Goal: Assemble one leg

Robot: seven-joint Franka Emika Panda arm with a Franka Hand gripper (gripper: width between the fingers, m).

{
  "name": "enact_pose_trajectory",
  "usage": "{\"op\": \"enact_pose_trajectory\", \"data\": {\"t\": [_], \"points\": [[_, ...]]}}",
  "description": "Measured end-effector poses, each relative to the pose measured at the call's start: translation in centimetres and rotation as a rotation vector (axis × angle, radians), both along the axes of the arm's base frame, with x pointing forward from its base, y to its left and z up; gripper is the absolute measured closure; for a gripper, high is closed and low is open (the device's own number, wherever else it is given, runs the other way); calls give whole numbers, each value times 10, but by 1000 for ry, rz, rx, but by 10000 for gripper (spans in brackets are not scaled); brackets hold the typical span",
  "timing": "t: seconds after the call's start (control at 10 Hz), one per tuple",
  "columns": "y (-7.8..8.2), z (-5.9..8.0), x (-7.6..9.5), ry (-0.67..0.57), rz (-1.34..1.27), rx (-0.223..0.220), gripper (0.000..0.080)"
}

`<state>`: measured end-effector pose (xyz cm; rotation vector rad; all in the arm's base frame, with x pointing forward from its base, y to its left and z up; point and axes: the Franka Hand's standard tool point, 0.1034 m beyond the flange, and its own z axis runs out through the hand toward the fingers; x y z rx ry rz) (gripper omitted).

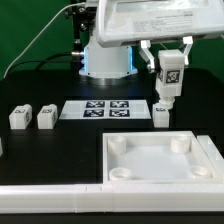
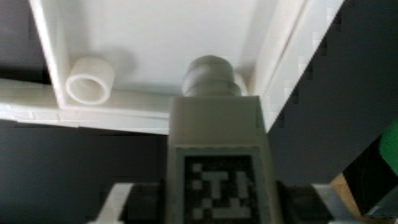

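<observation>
Large flat white square plastic panel (image 1: pixel 150 172) nearest | chunky white tagged plastic leg (image 1: pixel 170 90) is clamped upright in gripper (image 1: pixel 170 68) | to be centred over corner socket (image 1: pixel 180 143), kept vert. before lowering

exterior: raised, beyond worktop (image 1: pixel 40 150) edge opposite arm base (image 1: pixel 105 60), facing it, wide | wrist: close, looking down along leg (image 2: pixel 217 150) | shared by 2: leg, panel (image 2: pixel 160 30) corner

I log one marker board (image 1: pixel 108 109), flat on the black table (image 1: pixel 45 150). One white rail (image 1: pixel 50 195) lines the table's near edge.
</observation>
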<state>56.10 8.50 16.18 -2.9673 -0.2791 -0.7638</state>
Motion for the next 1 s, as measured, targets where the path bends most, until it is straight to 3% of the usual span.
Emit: {"op": "enact_pose_trajectory", "data": {"t": [0.2, 0.7, 0.8, 1.0], "points": [[8, -8, 9, -29, 6, 9, 508], [10, -11, 8, -29, 7, 10, 508], [19, -18, 8, -55, 14, 17, 508], [33, -26, 26, -61, 23, 31, 508]]}}
